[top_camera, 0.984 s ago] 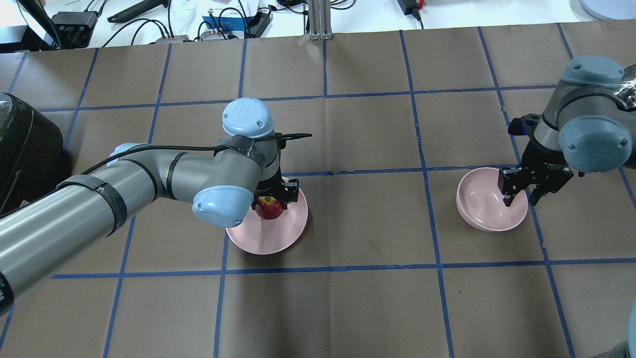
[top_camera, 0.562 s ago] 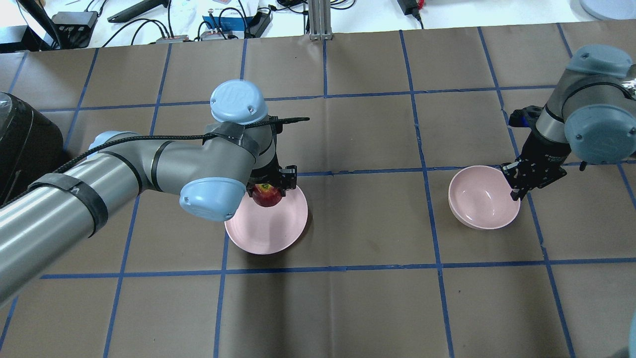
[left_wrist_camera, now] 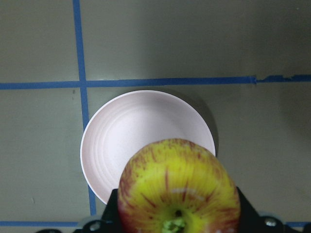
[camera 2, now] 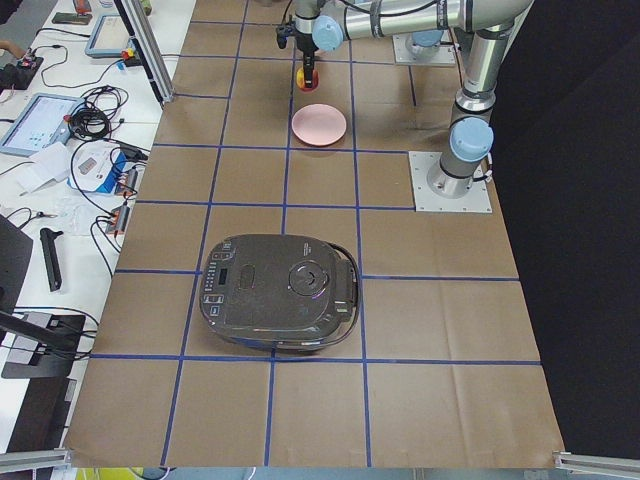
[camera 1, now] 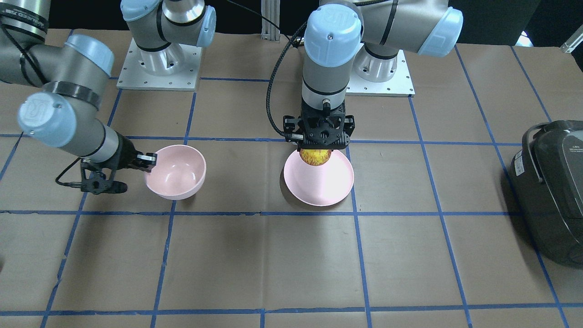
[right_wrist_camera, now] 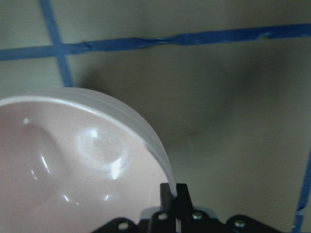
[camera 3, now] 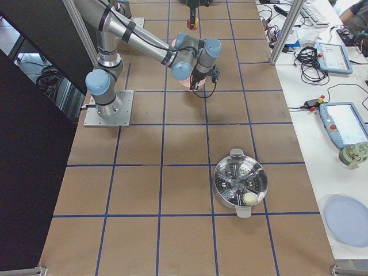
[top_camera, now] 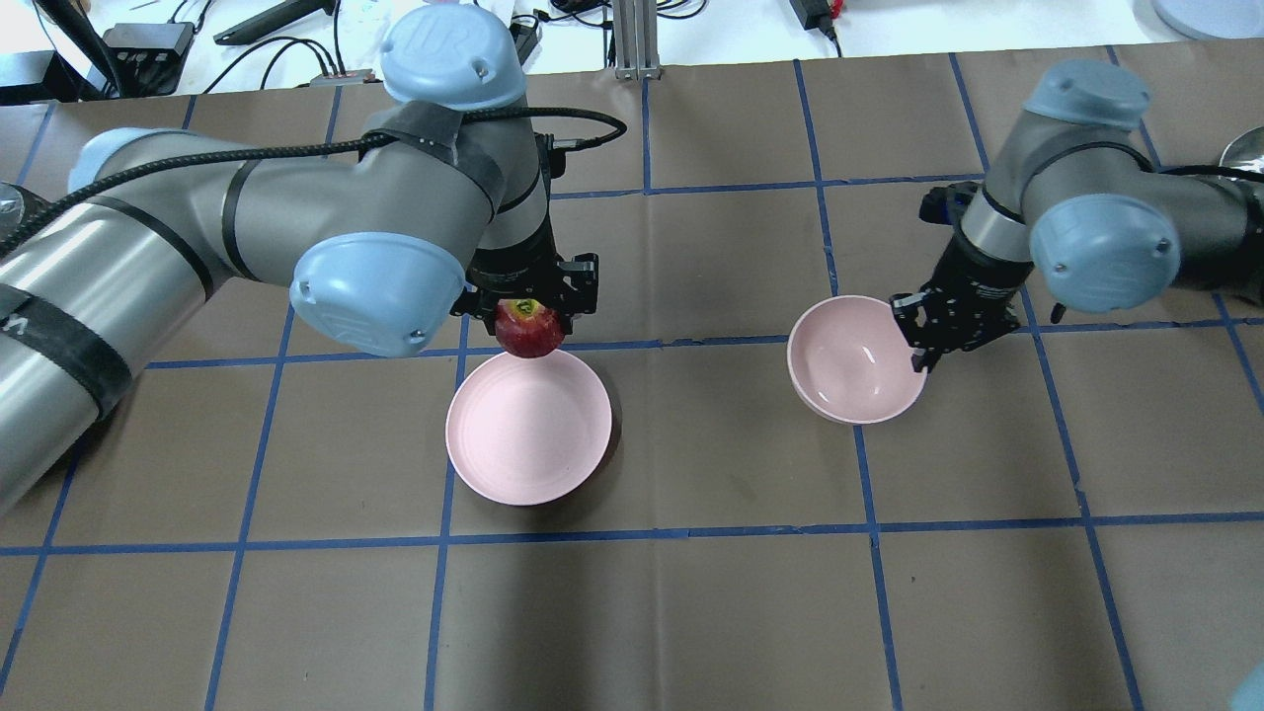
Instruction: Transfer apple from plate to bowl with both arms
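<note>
Brown blue-taped table [top_camera: 691, 612], cluttered white bench [top_camera: 733, 32]

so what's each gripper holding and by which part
The left gripper holds the apple by its sides, up above the plate; the right gripper pinches the bowl by its rim.

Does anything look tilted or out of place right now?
Only the bowl: the right gripper pinches its rim and it tips instead of sitting level. The apple in the left gripper looks fine; nothing spilled.
</note>
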### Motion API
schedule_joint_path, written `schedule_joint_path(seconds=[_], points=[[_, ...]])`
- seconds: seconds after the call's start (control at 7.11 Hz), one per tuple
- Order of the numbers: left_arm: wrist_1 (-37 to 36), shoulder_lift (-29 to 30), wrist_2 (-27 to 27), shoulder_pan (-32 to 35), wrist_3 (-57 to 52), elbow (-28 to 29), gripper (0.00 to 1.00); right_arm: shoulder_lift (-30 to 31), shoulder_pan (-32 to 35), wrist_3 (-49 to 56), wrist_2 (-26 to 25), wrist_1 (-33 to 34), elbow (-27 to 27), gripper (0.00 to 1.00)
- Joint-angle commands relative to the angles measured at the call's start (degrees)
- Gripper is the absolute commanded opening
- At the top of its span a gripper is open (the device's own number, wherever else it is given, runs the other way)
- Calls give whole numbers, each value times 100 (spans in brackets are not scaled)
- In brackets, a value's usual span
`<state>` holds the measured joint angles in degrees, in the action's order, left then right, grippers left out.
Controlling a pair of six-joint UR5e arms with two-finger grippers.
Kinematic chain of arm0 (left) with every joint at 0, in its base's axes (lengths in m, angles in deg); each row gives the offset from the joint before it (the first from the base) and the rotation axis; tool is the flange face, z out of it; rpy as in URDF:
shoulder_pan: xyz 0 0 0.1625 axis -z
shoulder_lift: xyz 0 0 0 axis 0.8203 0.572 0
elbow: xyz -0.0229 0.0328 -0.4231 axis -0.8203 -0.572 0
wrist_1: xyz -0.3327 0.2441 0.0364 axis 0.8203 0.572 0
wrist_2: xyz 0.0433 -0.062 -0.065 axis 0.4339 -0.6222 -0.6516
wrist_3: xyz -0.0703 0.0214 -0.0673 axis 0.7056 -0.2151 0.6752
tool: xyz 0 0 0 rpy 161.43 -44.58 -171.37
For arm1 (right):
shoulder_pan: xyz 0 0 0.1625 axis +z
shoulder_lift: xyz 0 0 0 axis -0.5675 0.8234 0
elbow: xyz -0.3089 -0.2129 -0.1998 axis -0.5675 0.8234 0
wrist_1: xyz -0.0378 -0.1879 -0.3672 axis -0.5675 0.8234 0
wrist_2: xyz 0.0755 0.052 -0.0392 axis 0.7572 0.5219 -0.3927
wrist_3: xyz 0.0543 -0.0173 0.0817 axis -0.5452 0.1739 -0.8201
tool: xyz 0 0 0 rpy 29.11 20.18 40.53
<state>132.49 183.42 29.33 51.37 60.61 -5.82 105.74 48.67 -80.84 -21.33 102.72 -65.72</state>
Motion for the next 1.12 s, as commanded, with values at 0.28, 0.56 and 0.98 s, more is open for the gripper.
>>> schedule_joint_path(seconds=[0.28, 0.56, 0.98], points=[[311, -64, -20, 214, 338, 162, 36, -220, 869, -807, 163, 54, 156, 6], [311, -65, -2, 259, 339, 152, 36, -290, 869, -816, 163, 19, 121, 7], [302, -3, -63, 276, 513, 143, 36, -387, 869, -859, 111, 63, 15, 31]])
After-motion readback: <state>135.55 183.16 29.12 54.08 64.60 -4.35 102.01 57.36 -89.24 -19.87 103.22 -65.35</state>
